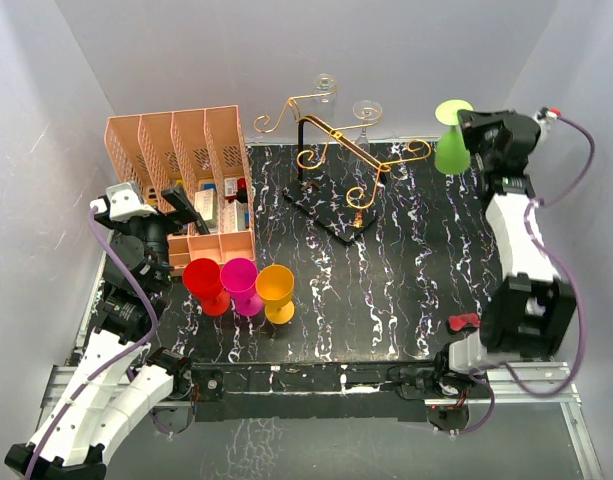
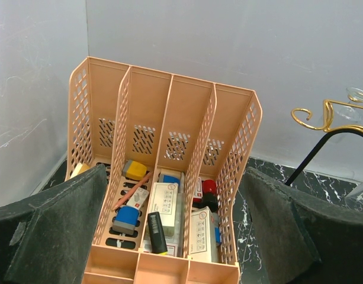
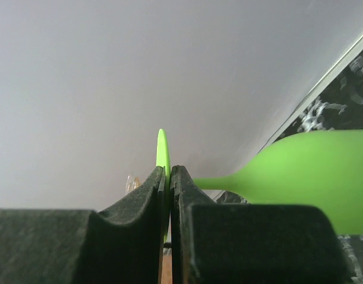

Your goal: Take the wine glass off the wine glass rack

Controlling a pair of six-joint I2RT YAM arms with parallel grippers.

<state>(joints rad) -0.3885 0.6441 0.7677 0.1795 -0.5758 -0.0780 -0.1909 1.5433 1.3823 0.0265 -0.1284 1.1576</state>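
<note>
1. Hanging bowl-down at the upper right of the overhead view, the green wine glass is being gripped by the right gripper, its jaws clenched on the thin foot disc.
2. In the right wrist view, the foot is being seen edge-on between the fingers, with stem and bowl reaching towards the right edge.
3. The wine glass rack is being shown at upper centre, just left of the green glass, with two clear glasses at its far arms.
4. The left gripper is being held spread wide and empty at the left, facing the peach organiser.
5. Three coloured cups are being shown just below the organiser.
</note>
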